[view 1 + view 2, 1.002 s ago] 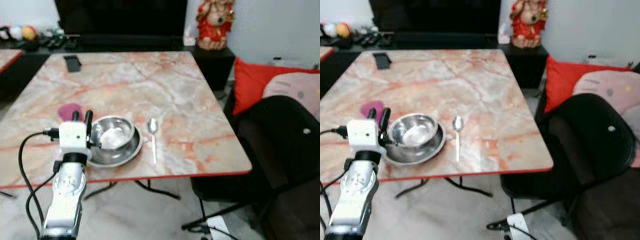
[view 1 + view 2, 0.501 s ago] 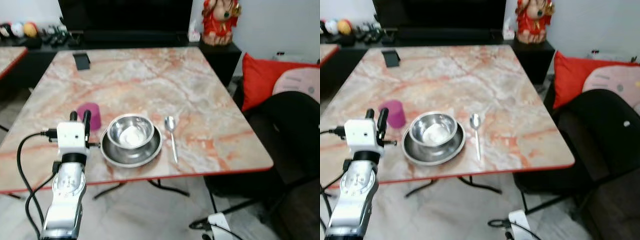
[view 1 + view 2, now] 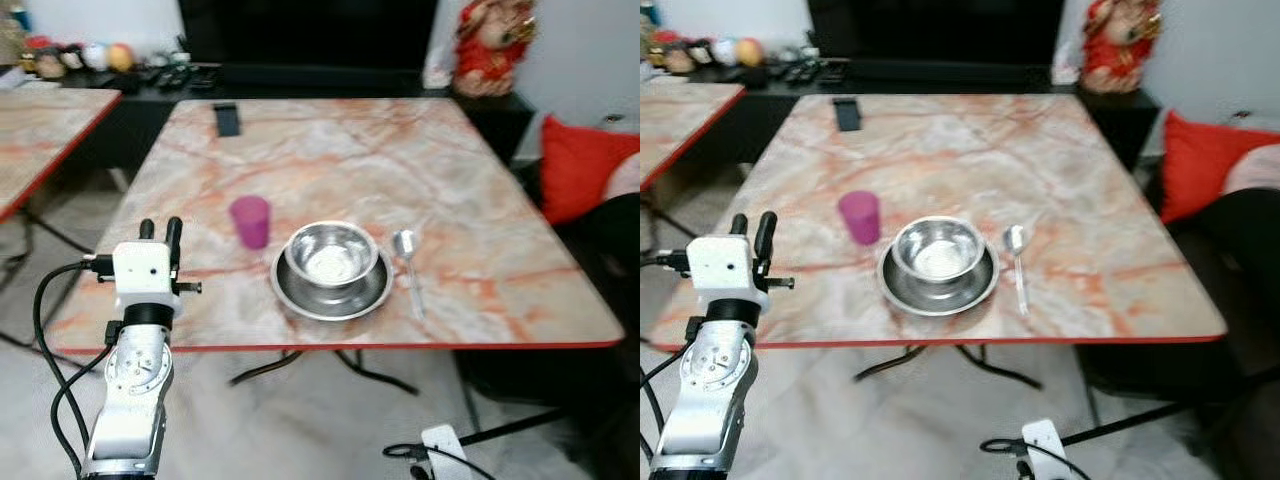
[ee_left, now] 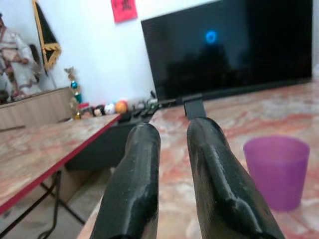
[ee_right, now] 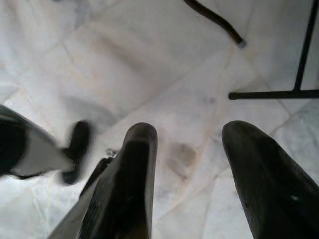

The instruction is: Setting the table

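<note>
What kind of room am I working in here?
Most likely a home living and dining room: a marble-patterned table set with a steel bowl, spoon and purple cup, a large dark TV behind it, and a red cushion to the right.

— What do we have on the table (image 3: 470,170)?

— Near its front edge a bowl (image 3: 331,254) sits in a plate (image 3: 331,291); a spoon (image 3: 408,275) lies just right of them, a cup (image 3: 250,221) just left and slightly behind. A small black stand stands near the far left corner.

— And our arms?

— Our left pincer (image 3: 160,230) is raised at the table's front left edge, the cup beyond it. Our right pincer (image 5: 187,164) hangs over the floor (image 5: 149,59).
</note>
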Motion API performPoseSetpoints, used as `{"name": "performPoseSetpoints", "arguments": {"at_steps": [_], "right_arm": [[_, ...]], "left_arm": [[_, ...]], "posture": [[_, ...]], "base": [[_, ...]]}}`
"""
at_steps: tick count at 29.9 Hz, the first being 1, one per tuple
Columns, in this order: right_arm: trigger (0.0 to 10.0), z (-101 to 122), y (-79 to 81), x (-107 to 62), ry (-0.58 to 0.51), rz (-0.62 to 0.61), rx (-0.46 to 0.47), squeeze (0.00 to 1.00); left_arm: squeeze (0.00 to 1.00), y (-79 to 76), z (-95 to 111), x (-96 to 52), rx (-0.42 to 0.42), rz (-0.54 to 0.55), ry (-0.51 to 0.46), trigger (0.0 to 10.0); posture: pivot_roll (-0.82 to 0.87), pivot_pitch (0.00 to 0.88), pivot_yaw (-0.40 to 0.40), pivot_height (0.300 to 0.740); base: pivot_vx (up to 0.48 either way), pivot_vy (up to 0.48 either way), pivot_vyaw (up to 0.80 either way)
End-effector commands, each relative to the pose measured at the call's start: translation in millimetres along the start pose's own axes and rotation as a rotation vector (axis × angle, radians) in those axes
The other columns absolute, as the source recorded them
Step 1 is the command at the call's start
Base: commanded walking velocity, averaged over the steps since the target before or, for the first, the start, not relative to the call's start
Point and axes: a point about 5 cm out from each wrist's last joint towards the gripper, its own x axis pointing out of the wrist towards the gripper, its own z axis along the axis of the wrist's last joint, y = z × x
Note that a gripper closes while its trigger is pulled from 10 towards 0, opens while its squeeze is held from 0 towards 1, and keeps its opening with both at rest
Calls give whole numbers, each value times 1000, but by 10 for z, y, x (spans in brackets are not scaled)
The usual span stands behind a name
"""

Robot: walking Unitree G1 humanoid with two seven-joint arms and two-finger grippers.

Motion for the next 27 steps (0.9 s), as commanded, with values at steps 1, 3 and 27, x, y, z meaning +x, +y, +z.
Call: {"name": "performPoseSetpoints", "arguments": {"at_steps": [1, 3, 27], "right_arm": [[10000, -4, -27, -4, -3, -11, 17, 0], [10000, -3, -27, -4, -3, -11, 16, 0], [10000, -6, -16, -4, -4, 2, 9, 0]], "left_arm": [[0, 0, 43, 26, 17, 2, -15, 10000], [0, -2, 46, 28, 17, 1, -16, 10000], [0, 7, 61, 32, 19, 2, -13, 10000]], "posture": [[-12, 0, -15, 740], [-10, 0, -15, 740], [-5, 0, -10, 740]], "base": [[0, 304, 0], [0, 306, 0], [0, 310, 185]]}}
